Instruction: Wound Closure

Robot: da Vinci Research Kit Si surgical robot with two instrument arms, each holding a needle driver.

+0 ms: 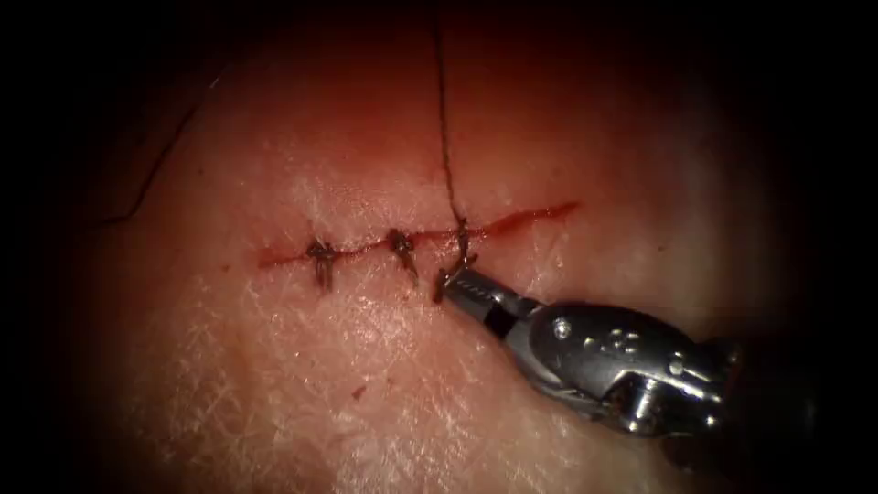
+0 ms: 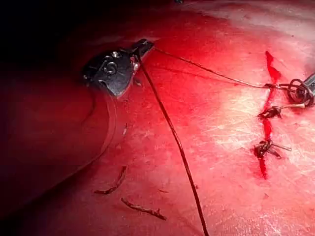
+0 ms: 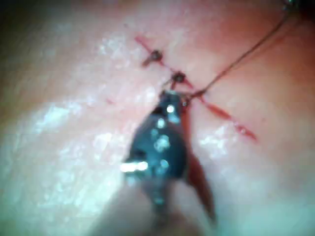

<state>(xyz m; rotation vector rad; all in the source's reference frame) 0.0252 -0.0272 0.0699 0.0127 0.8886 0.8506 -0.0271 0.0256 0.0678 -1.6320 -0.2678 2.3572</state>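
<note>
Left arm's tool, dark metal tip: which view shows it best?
Left wrist view: the left arm's tool sits there with the dark thread running taut from its jaws to the red cut. Endoscope and right wrist views show the thread.

Count: one tissue (image 1: 366, 384) with one cut (image 1: 530, 218). Two finished knots (image 1: 320, 252) (image 1: 400, 242) on the cut; a third thread loop (image 1: 462, 240) beside them. Two tools: right (image 1: 455, 285), left (image 2: 142, 47). Two loose thread scraps (image 2: 114, 184) (image 2: 143, 210).
</note>
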